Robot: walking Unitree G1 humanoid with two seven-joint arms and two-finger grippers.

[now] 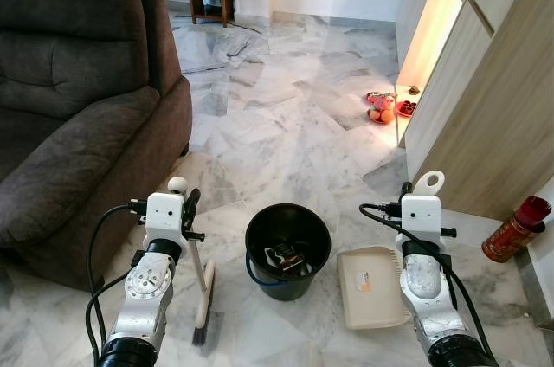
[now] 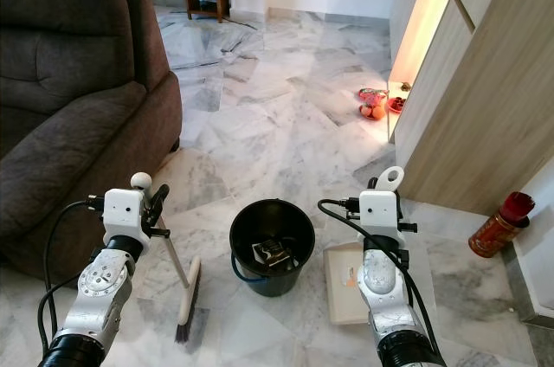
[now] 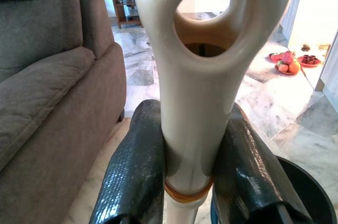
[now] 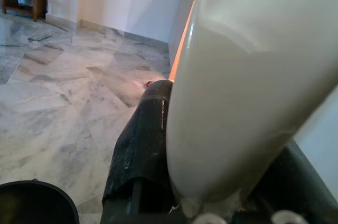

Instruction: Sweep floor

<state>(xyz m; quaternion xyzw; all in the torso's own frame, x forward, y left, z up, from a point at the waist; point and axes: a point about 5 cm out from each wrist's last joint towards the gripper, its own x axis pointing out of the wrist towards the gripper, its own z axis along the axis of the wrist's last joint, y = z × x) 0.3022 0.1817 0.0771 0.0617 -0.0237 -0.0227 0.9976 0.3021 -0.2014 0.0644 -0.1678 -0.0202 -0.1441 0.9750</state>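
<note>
Grey-veined white marble floor [image 1: 286,116] all around, laid in angled slabs. Dark brown-grey sofa [image 1: 78,99] on one side, pale wood-grain cabinet [image 1: 493,99] on the other, glowing warm orange at its edge. Black bucket [image 1: 288,250] in the middle, cream dustpan [image 1: 370,287], cream-handled broom [image 1: 201,293] with dark bristles, red-and-gold bottle [image 1: 514,229], red fruit plates [image 1: 385,108].

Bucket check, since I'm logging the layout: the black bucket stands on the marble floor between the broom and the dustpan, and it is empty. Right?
Not quite. The black bucket does stand between the broom and the dustpan, but it is not empty: the left eye view shows some small items lying at its bottom.
</note>
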